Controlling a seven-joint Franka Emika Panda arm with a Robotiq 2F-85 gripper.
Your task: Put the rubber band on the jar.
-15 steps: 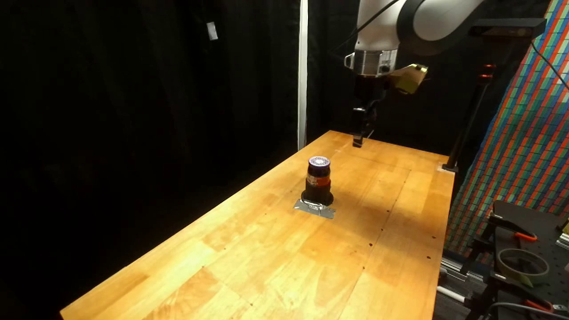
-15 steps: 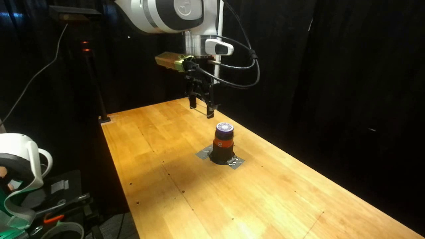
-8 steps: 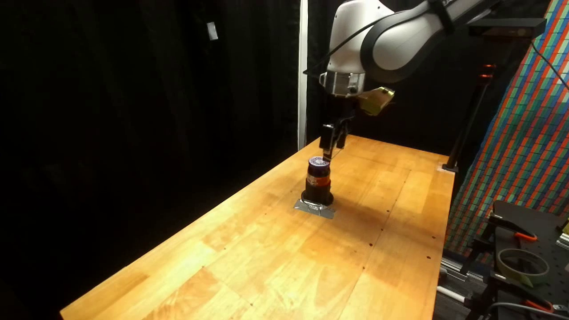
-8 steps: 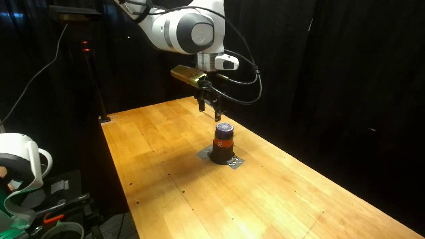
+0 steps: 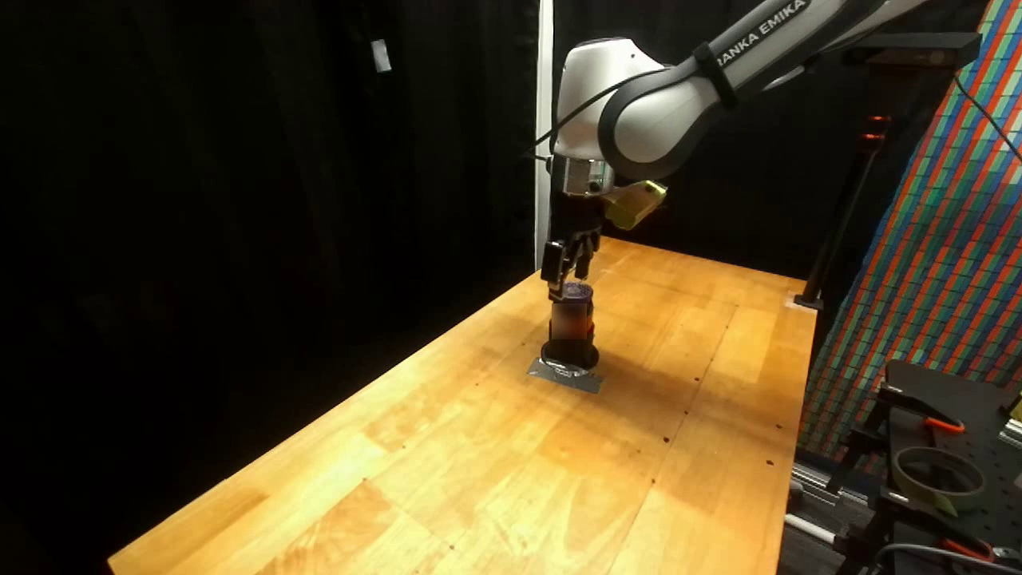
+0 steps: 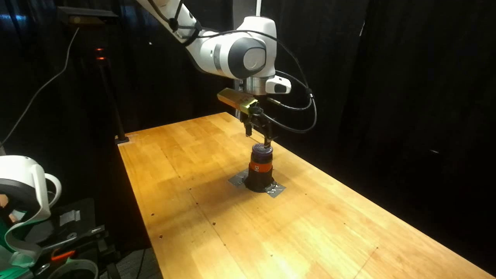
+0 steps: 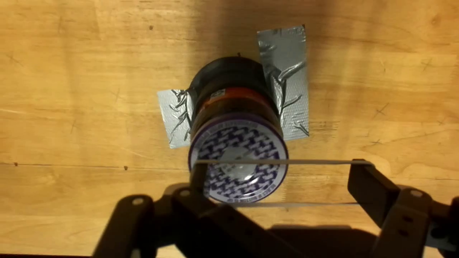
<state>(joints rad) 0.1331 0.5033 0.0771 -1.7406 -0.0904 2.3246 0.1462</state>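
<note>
1. Since the earlier frame: arm (image 6: 244, 54) and tool (image 6: 258, 139) have shifted in to the jar (image 6: 261, 167) and look lower. Jar and the grey tape (image 7: 287, 82) at its foot: no shift.
2. Tool state: fingers (image 7: 373, 190) spread wide, nothing clamped between them. The rubber band (image 7: 283, 162) is stretched across the gap, looped round both fingertips by the look of it.
3. Jar: upright on the table (image 6: 329, 232), taped down on two sides of its foot, lid (image 7: 238, 150) on.
4. Done: band is on the tool, spread, and at the jar. I'd call transport nearly finished.
5. Not done: band isn't on the jar. Wrist view shows one strand crossing over the lid, the other along its edge, so the lid looks only partly inside the loop.
6. Alignment: in wrist view one finger overlaps the edge of the jar's lid, the other stands clear beyond the jar. Both exterior views put one fingertip right at the lid. Touching or just above: can't tell.
7. Left, my read: centre the loop over the jar, lower fingers either side of it, release band onto it, retreat.
8. Risk: straight down from here probably lands a finger on the lid.
</note>
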